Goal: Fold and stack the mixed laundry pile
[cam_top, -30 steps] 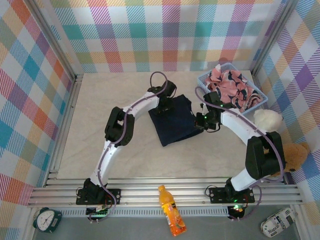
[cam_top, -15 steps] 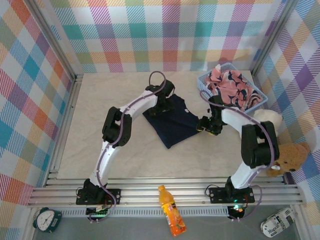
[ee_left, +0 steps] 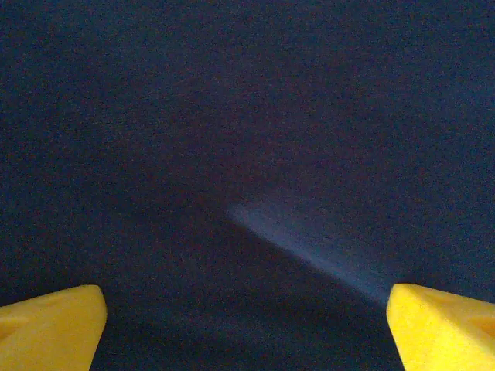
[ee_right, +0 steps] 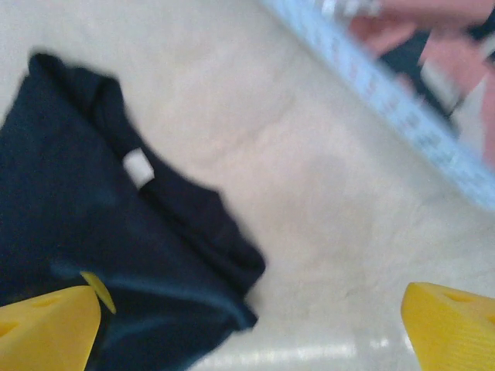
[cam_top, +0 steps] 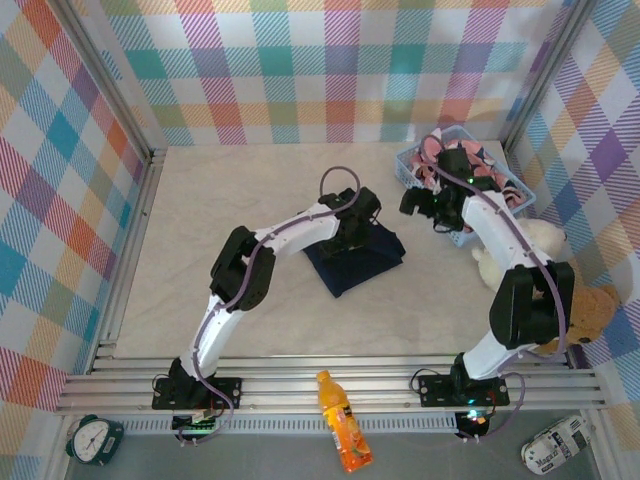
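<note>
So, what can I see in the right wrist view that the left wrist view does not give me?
Right wrist view, not left: the table, the light blue basket wall with the pink garment behind it, and the edge of the navy T-shirt with a white label. Left wrist view, not right: the dark cloth from very near, with a pale streak across it. Both: the navy T-shirt, and an open claw with yellow tips wide apart, left claw and right claw, holding nothing.

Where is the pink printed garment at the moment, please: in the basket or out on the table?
In the light blue basket: the pink garment lies bunched within its walls, while the navy T-shirt lies out on the table.
</note>
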You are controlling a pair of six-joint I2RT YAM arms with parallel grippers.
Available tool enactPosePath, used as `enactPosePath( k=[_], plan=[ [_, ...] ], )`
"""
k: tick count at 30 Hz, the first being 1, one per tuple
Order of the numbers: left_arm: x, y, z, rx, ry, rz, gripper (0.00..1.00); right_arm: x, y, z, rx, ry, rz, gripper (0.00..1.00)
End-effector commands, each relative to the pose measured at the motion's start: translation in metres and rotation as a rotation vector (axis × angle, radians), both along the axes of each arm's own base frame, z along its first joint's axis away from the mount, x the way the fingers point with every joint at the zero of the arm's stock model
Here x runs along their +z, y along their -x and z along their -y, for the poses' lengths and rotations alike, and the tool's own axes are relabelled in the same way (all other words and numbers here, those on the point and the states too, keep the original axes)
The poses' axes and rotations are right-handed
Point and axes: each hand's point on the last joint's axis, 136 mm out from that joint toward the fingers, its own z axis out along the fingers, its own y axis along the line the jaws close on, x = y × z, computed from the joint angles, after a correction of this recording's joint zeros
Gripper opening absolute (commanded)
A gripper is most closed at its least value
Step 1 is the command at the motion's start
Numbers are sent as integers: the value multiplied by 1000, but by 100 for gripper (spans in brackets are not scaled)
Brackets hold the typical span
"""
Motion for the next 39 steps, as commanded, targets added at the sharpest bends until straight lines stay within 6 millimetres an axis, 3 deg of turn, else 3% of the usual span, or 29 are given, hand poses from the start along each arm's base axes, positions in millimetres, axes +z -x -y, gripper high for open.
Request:
enactPosePath(
  k=[1, 4, 9, 14, 18, 23, 27, 33, 34, 35, 37, 39],
  plan=[
    [-28, -4, -28, 152, -18, -53, 95, 1, -16, 22, -61, 67, -24, 99],
    [-44, -7, -59, 213, -34, -106, 95, 1, -31, 34, -125, 75, -30, 99],
    [-53, -26, -144, 258, -119, -168, 95, -12, -50, 45, -179, 82, -65, 100],
    [-50, -32, -226, 353, -141, -218, 95, -21, -73, 57, -199, 126, -103, 100],
    [-44, -33, -279, 472, -118, -223, 95, -32, -97, 64, -215, 138, -115, 100],
    [-40, -46, -326, 584, -98, -212, 95, -53, -129, 75, -266, 114, -148, 99],
    [-36, -67, -351, 639, -68, -187, 96, -72, -152, 76, -289, 99, -150, 100],
    [-15, -104, -389, 686, -48, -102, 98, -106, -168, 69, -341, 22, -165, 100],
    [-10, -106, -397, 700, -50, -92, 98, -108, -171, 67, -339, 4, -162, 95],
    [-5, -108, -404, 713, -47, -87, 98, -108, -174, 63, -330, -25, -154, 82],
    [11, -115, -410, 712, -22, -60, 98, -100, -180, 58, -314, -74, -129, 39],
    [37, -123, -403, 670, 13, -8, 100, -76, -184, 56, -291, -88, -77, 0]
  ],
)
